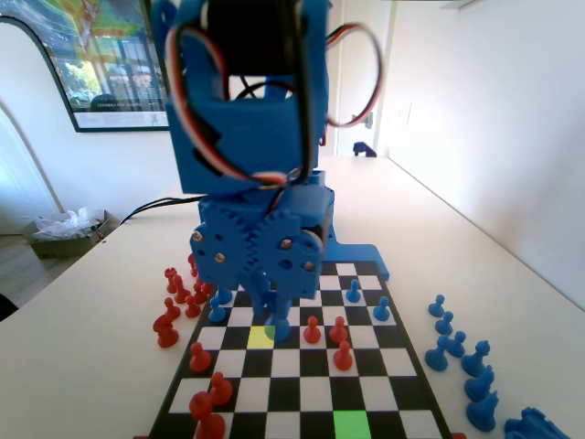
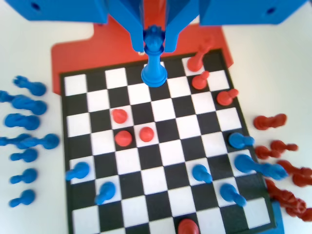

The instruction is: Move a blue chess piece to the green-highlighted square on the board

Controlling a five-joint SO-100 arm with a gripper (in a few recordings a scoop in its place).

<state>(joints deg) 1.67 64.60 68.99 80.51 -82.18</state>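
fixed and wrist views, one moment. i am seeing the gripper [image 2: 154, 43] hanging over the board [image 2: 68, 146], its jaws closed on the crown of the blue chess piece [image 2: 154, 63], one jaw at each side of the jagged top. in the wrist view the piece is hanging upright, its round base over the squares near the board's far edge; whether the base is touching the board or floating just above it, i cannot tell. in the fixed view the gripper [image 1: 274, 306] is coming down in the board's far half, and the blue chess piece [image 1: 278, 327] is showing in front of the right edge of the yellow-lime square [image 1: 260, 337]. the green-highlighted square [image 1: 350, 424] is lying in the row at the board's near edge, right of centre, with nothing standing on it, well apart from the held piece. three red pawns [image 1: 313, 331] are standing mid-board, to the right of the held piece in the fixed view. spare blue pieces [image 1: 462, 361] are standing on the table [image 1: 512, 293] beside the board's right edge, spare red pieces [image 1: 174, 302] beside its left edge, in the fixed view.
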